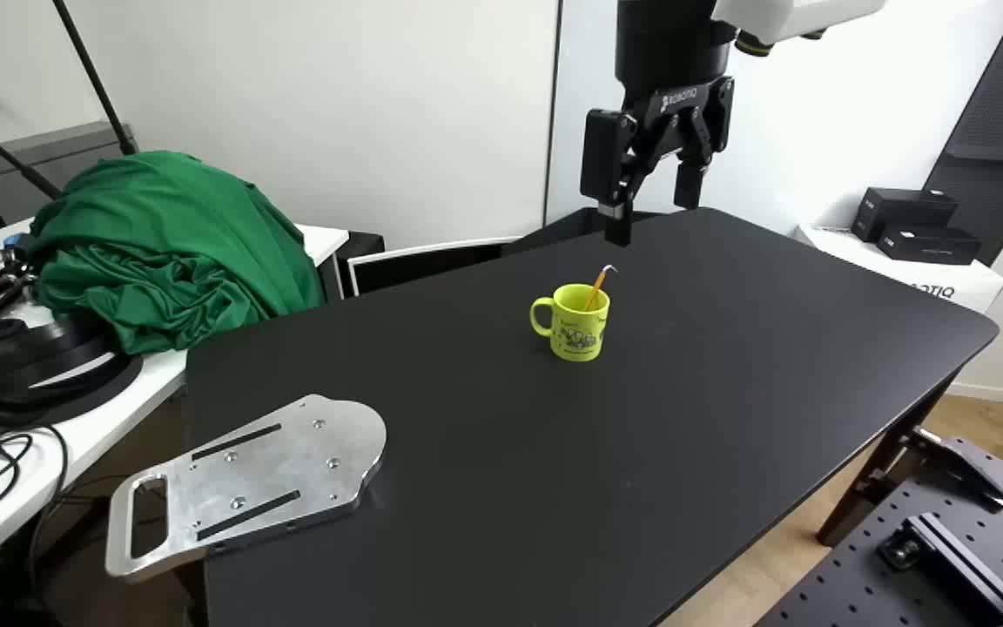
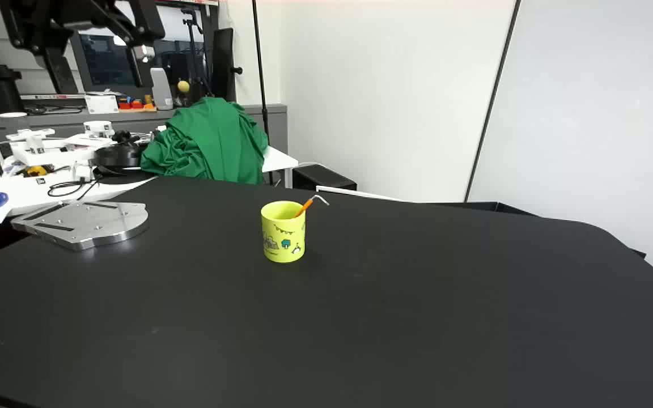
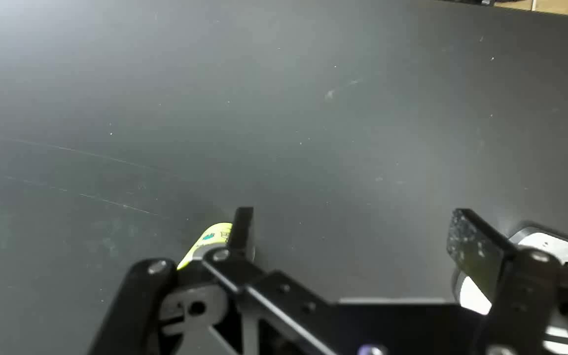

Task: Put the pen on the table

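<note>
The orange pen [image 1: 595,291] leans in a yellow-green mug [image 1: 576,329], its upper end and a thin bent silvery tip above the rim; its lower part is hidden inside. Pen [image 2: 304,207] and mug [image 2: 283,241] also show in an exterior view. The mug stands upright on the black table [image 1: 728,392]. My gripper [image 1: 653,209] is open and empty, high above the table and apart from the mug; it also shows in an exterior view [image 2: 105,82]. In the wrist view, the gripper's [image 3: 353,217] left finger partly covers the mug [image 3: 213,235]; the pen is hidden there.
A silver metal plate [image 1: 275,475] lies at the table's edge, partly overhanging; it also shows in the wrist view [image 3: 555,249]. A green cloth [image 1: 171,244] is heaped on a cluttered white desk [image 1: 136,401] beside the table. White walls [image 1: 380,113] stand behind.
</note>
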You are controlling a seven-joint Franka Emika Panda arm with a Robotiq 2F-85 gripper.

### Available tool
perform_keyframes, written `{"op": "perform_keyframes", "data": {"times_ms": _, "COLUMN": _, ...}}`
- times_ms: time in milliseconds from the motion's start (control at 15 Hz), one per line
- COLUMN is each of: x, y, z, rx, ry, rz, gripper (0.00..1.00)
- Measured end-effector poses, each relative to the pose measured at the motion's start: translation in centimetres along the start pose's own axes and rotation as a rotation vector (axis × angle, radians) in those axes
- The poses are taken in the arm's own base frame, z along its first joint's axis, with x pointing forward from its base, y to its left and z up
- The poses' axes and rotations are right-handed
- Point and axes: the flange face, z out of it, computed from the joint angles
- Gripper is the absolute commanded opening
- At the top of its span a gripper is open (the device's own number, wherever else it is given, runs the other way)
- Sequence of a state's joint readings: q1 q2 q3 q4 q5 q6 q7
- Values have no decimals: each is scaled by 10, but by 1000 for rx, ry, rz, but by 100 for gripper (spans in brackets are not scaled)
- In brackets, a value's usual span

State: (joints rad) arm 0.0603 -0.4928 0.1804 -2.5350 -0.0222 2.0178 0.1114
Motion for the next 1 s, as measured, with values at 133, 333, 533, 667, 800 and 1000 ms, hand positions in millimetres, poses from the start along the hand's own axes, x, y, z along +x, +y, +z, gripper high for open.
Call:
{"op": "perform_keyframes", "data": {"times_ms": 133, "x": 0, "y": 0, "z": 0, "rx": 0, "ry": 0, "rz": 0, "gripper": 100}}
{"op": "perform_keyframes", "data": {"times_ms": 333, "x": 0, "y": 0, "z": 0, "rx": 0, "ry": 0, "rz": 0, "gripper": 100}}
{"op": "perform_keyframes", "data": {"times_ms": 533, "x": 0, "y": 0, "z": 0, "rx": 0, "ry": 0, "rz": 0, "gripper": 100}}
{"op": "perform_keyframes", "data": {"times_ms": 667, "x": 0, "y": 0, "z": 0, "rx": 0, "ry": 0, "rz": 0, "gripper": 100}}
{"op": "perform_keyframes", "data": {"times_ms": 800, "x": 0, "y": 0, "z": 0, "rx": 0, "ry": 0, "rz": 0, "gripper": 100}}
{"op": "perform_keyframes", "data": {"times_ms": 1000, "x": 1, "y": 3, "z": 0, "rx": 13, "ry": -1, "rz": 9, "gripper": 100}}
